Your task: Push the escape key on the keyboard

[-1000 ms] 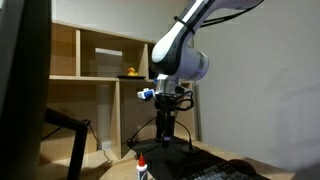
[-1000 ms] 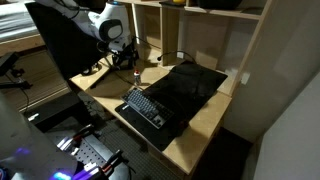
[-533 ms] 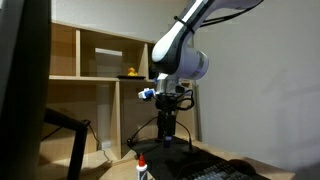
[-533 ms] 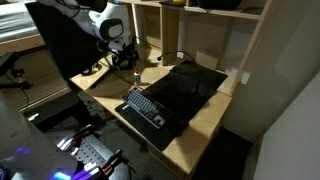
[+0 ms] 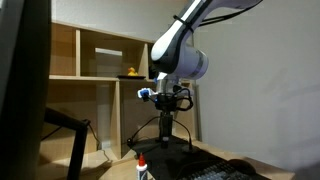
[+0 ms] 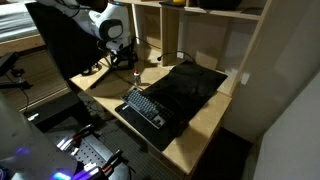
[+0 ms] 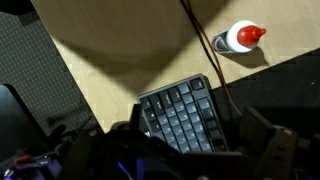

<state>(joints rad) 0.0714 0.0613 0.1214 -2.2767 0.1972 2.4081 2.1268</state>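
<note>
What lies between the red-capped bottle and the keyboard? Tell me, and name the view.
In the wrist view, a thin black cable crosses the bare wooden desk between the bottle and the keyboard; a thin red one runs alongside it.

Dim, soft; wrist view's foreground seems blurred

White arm (image 5: pixel 183 52), black end effector (image 5: pixel 166 130)
</note>
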